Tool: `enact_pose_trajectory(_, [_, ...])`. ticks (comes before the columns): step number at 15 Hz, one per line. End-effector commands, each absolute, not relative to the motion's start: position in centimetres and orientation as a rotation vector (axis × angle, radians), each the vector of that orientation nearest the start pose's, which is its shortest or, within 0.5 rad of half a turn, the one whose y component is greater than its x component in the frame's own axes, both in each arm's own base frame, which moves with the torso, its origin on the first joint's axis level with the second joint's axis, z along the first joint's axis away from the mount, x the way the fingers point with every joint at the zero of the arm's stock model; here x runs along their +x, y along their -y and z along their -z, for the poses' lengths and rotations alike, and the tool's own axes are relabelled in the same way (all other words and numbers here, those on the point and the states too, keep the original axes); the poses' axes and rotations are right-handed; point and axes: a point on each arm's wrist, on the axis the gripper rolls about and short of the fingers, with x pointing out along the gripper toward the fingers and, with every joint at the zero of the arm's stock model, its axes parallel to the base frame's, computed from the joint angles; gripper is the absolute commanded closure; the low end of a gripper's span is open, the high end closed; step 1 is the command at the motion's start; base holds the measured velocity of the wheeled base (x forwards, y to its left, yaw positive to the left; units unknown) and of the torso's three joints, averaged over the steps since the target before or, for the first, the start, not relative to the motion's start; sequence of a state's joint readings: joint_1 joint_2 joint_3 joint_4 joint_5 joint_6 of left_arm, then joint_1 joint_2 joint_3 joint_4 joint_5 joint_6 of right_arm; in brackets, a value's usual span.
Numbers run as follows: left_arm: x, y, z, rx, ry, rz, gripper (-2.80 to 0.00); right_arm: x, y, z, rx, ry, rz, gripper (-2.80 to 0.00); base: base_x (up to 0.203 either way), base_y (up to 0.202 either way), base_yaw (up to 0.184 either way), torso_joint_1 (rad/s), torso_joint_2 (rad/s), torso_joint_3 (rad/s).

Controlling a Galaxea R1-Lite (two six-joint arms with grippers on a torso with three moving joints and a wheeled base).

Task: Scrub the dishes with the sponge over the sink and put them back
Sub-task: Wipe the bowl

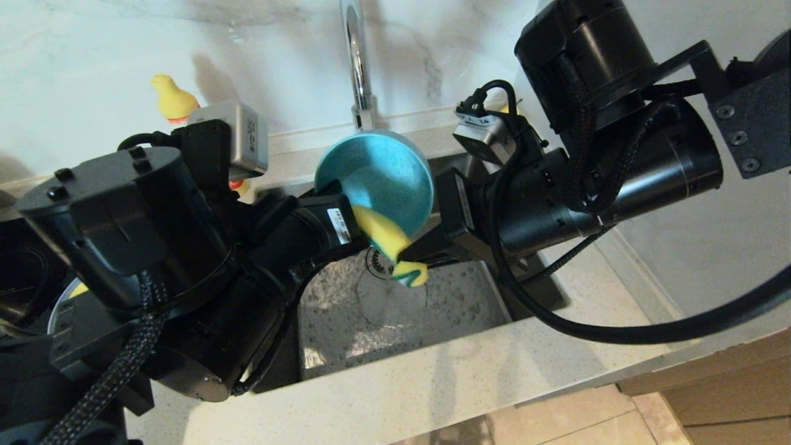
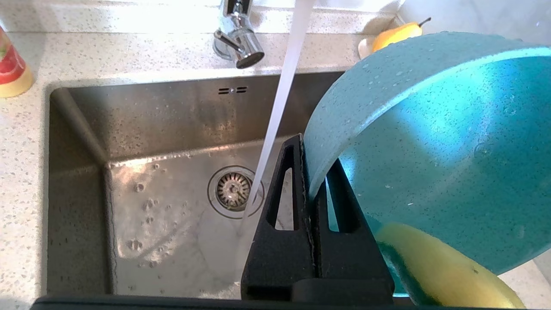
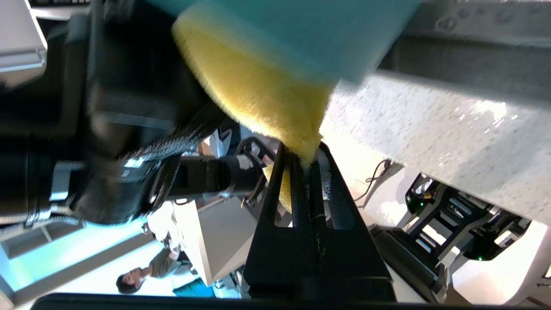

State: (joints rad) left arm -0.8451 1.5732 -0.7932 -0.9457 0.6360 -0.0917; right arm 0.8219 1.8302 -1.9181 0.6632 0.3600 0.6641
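The small teal-blue bowl (image 1: 383,176) hangs tilted over the sink (image 1: 457,303), its hollow facing the right arm. My left gripper (image 1: 342,196) is shut on the bowl's rim; in the left wrist view the gripper (image 2: 309,170) pinches the bowl (image 2: 452,150) at its edge. The yellow sponge (image 1: 384,235) lies pressed against the inside of the bowl near its lower rim. My right gripper (image 1: 409,254) is shut on the sponge's lower end, and in the right wrist view the gripper (image 3: 306,157) clamps the sponge (image 3: 254,90) under the bowl (image 3: 310,34). Another dish is partly in view behind the left arm.
Water (image 2: 280,107) runs from the chrome faucet (image 1: 357,68) down beside the drain strainer (image 2: 234,191), just clear of the bowl. A yellow pear (image 1: 173,99) stands on the counter behind the right arm. The pale counter edge (image 1: 432,383) runs along the front of the sink.
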Motion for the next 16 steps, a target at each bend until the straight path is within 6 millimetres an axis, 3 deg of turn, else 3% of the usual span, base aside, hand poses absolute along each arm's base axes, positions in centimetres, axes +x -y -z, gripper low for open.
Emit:
enact_pose_trajectory(1, [19.0,19.5,-24.9,-0.211,0.121,0.213,0.0,22.7,-24.8,-32.3,0.442,-0.931,-0.888,0.0,0.0,0.0,0.0,0.0,0.0,0.0])
enact_pose_trajectory(12, [18.7,19.3,-22.9,-0.157,0.066,0.216,0.0,23.6,-21.1,-35.5,0.517,-0.74,-0.867,0.0,0.0,0.0,0.0,0.0,0.0,0.0])
enact_pose_trajectory(16, [19.0,19.6,-21.9,-0.144,0.038,0.215,0.0,22.3,-20.9,-36.5,0.503,-0.71,-0.91,0.0,0.0,0.0,0.0,0.0,0.0,0.0])
